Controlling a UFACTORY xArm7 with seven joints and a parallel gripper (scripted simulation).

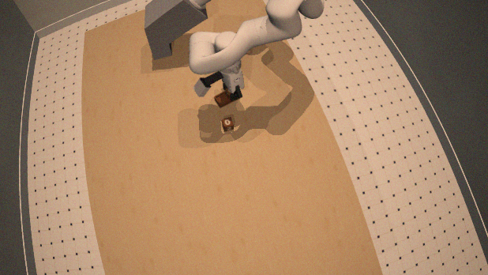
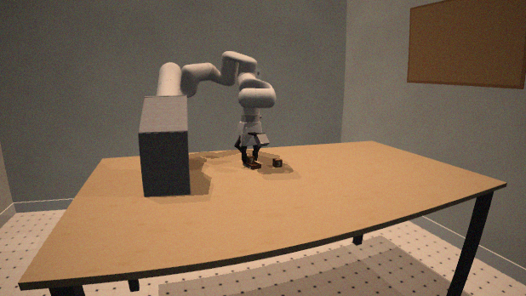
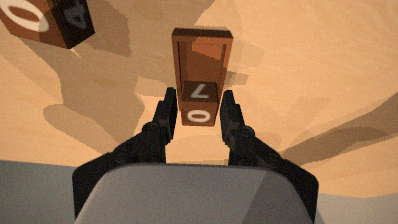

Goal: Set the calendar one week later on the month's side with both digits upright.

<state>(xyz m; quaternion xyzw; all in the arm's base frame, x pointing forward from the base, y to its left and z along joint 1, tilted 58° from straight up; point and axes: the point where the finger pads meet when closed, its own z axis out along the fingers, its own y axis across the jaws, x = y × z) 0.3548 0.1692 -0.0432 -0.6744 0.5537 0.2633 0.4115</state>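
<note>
A small brown wooden tray (image 3: 201, 60) lies flat on the table; it also shows in the top view (image 1: 223, 99) and the exterior view (image 2: 254, 164). One brown cube (image 3: 200, 103) stands in the tray's near end, showing 0 on top and 7 on the face towards the tray's far end. My gripper (image 3: 199, 99) is open, with one finger on each side of this cube and a small gap at both sides. The second cube (image 3: 47, 17) lies on the table outside the tray, showing 0 and 4; it also shows in the top view (image 1: 227, 123) and the exterior view (image 2: 277, 162).
A tall grey box (image 2: 163, 145) stands on the table to the left of the arm, also seen in the top view (image 1: 170, 25). The far half of the tray holds no cube.
</note>
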